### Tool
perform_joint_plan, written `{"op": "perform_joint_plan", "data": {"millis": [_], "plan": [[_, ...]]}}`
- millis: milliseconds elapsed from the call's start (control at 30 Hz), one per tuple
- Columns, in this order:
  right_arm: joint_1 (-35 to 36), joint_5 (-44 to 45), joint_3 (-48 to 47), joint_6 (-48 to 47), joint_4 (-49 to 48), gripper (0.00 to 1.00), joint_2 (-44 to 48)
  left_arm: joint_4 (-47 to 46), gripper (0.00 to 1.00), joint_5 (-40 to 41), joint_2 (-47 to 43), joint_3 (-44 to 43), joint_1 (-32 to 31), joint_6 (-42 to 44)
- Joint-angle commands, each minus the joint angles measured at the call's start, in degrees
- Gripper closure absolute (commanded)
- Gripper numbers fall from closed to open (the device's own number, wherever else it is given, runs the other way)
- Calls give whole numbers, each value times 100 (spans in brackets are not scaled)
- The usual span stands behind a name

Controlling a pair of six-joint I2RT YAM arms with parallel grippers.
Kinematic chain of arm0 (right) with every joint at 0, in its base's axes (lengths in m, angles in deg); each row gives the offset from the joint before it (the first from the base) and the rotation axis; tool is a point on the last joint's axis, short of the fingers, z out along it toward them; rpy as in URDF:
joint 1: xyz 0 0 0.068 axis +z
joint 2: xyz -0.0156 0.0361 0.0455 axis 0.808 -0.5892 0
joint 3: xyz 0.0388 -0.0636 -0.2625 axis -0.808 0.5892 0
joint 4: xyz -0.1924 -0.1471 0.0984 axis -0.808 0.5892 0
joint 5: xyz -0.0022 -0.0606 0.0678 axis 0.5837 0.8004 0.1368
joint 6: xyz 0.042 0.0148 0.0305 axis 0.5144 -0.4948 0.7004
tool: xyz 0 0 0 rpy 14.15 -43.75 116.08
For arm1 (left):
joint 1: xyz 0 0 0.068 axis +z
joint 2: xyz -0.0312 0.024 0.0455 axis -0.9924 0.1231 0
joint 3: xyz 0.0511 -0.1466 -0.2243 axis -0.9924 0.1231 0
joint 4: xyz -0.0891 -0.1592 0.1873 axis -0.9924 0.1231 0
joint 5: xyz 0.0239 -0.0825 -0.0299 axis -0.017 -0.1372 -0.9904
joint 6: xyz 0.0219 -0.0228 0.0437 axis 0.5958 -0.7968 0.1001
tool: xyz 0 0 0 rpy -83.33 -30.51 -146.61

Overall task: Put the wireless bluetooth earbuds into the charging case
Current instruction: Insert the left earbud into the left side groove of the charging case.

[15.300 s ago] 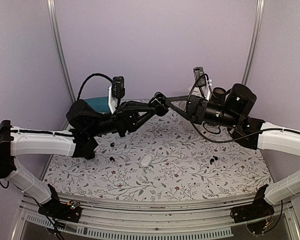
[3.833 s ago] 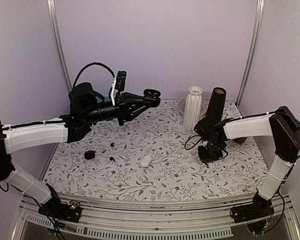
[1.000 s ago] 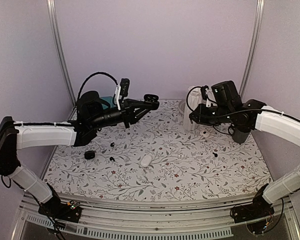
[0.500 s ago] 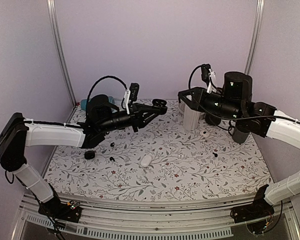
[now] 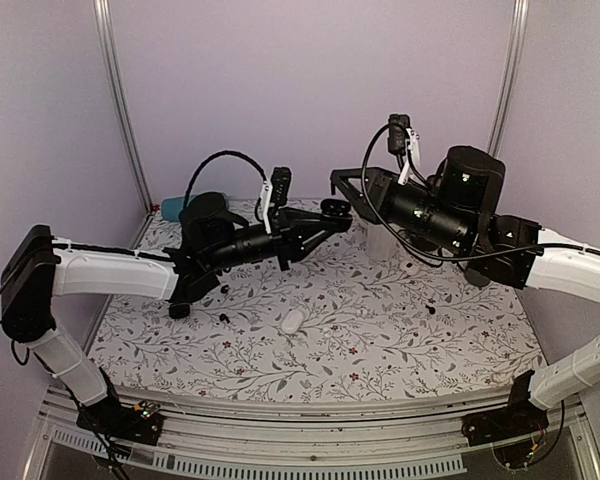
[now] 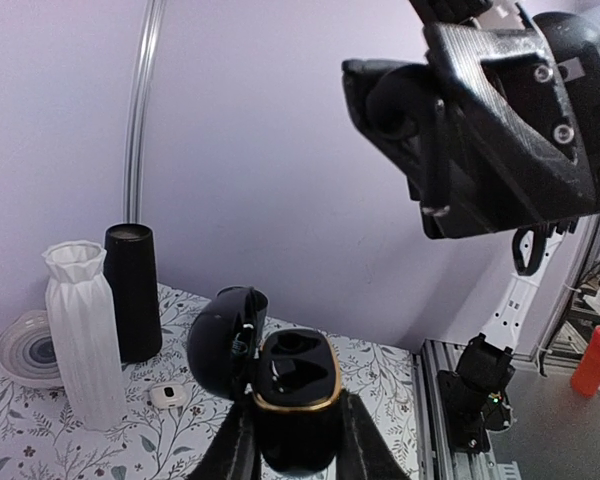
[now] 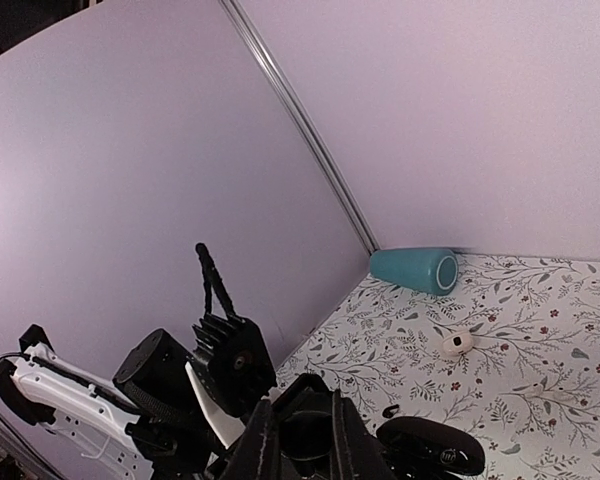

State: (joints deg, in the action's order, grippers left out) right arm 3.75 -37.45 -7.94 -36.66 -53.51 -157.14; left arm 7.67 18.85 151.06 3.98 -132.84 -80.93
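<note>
The black charging case [image 6: 295, 395], gold-rimmed with its lid [image 6: 223, 340] swung open to the left, is held in my left gripper [image 6: 296, 440], which is shut on its body above the table's middle. Both sockets look dark. My right gripper [image 5: 338, 186] hovers just above and right of the case [image 5: 332, 210]; it is shut, with a small black earbud [image 6: 390, 106] between its fingertips. From the right wrist view its fingers [image 7: 265, 440] point about level, with the case lid [image 7: 430, 450] beside them. Loose earbuds lie on the cloth [image 5: 225, 290] [image 5: 223, 318] [image 5: 430, 310].
A white case [image 5: 292, 320] and a small black item [image 5: 178, 310] lie near the front. A white ribbed vase [image 6: 80, 330], black cylinder [image 6: 132, 290], bowl [image 6: 25, 350] and small white case [image 6: 167, 395] stand back right. A teal cup [image 7: 415, 270] lies back left.
Both arms have closed in on each other. The left moved right with the open case; the right gripper rose and swung left until it sits just above the case.
</note>
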Motion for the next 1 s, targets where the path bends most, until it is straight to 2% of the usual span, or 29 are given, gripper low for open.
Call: {"op": "perform_joint_plan", "data": {"millis": [0, 967], "plan": [[232, 366, 30, -257, -315, 93, -121, -223, 100, 85, -188, -128, -114, 165], [458, 880, 273, -297, -588, 93, -290, 80, 100, 105, -535, -249, -250, 465]]}}
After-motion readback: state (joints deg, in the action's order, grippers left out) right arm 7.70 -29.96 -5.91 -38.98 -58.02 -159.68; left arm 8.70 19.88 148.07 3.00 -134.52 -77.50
